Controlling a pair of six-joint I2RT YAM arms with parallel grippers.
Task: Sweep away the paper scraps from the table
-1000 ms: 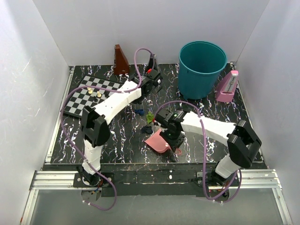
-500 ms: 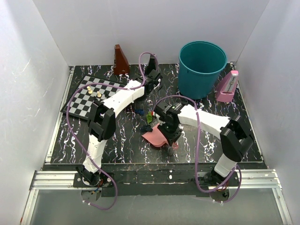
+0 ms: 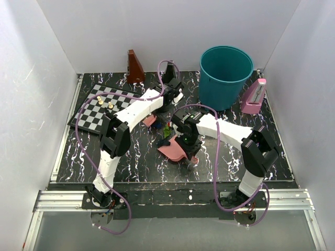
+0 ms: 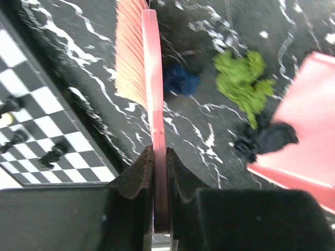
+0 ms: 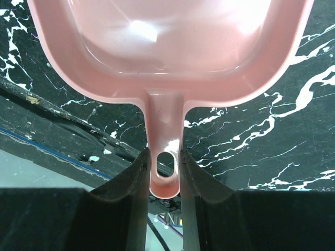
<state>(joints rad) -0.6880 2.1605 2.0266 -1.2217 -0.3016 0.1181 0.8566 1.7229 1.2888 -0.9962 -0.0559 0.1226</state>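
Note:
My left gripper (image 3: 166, 102) (image 4: 159, 157) is shut on the handle of a pink brush (image 4: 140, 57), whose bristles (image 3: 150, 120) rest on the table (image 3: 136, 151) beside a dark blue paper scrap (image 4: 180, 81). A green scrap (image 4: 243, 81) (image 3: 167, 129) lies just to its right. A dark scrap (image 4: 267, 138) sits at the lip of the pink dustpan (image 4: 309, 120) (image 3: 172, 151). My right gripper (image 3: 189, 152) (image 5: 164, 157) is shut on the dustpan handle (image 5: 164, 125) and holds the pan (image 5: 167, 42) low on the table.
A chessboard (image 3: 99, 107) (image 4: 31, 120) with a few pieces lies at the left, close to the brush. A teal bucket (image 3: 225, 76) stands at the back right, with a pink metronome (image 3: 253, 97) beside it. A brown metronome (image 3: 136, 67) stands at the back.
My left arm has come down and slightly right, and the brush head now shows left of the scraps. My right arm has slid the dustpan slightly left toward them.

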